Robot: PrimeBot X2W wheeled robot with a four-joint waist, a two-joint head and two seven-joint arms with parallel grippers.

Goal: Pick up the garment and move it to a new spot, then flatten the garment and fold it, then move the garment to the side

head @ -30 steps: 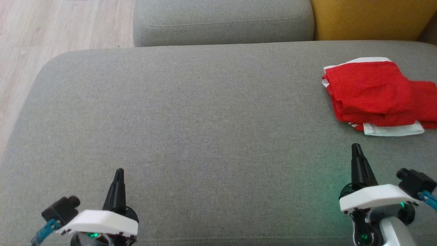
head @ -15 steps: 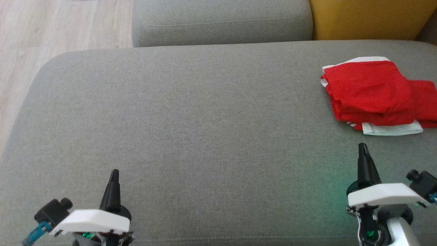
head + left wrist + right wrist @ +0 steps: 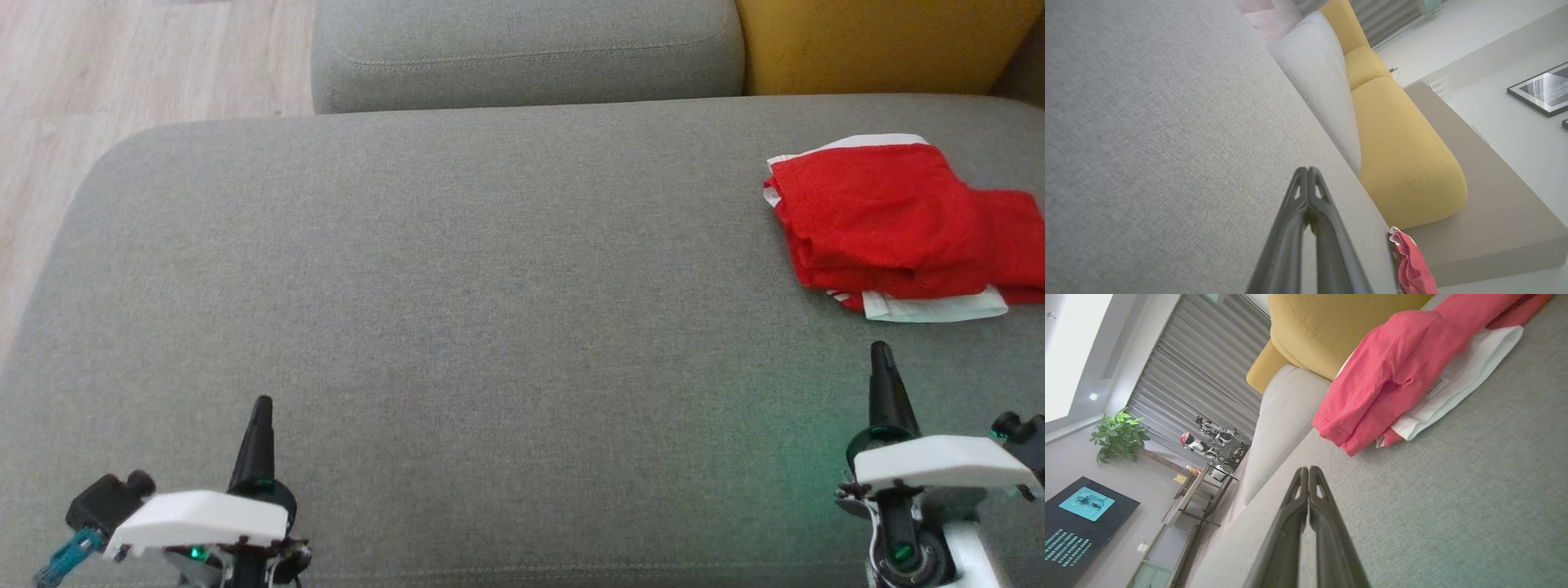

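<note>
Grey woven upholstery covers the sofa seat (image 3: 490,286), whose rounded left edge drops to the wooden floor (image 3: 122,65). At the near left, the left tool (image 3: 261,404) hovers with its fingers pressed together and holds nothing. Over the last second it has slid a little further left. The middle of the seat lies bare, leaving plenty of room for either arm to sweep. Along the far side a grey back cushion (image 3: 522,49) and a yellow cushion (image 3: 865,41) wall things in. At the near right, the right tool (image 3: 880,351), also closed and empty, has eased rightward. It stands near but apart from the red garment (image 3: 878,216), which lies folded at the far right with a white band along its near edge. Both arms are drawing outward and the garment lies untouched, so I'd judge the job is finishing.
</note>
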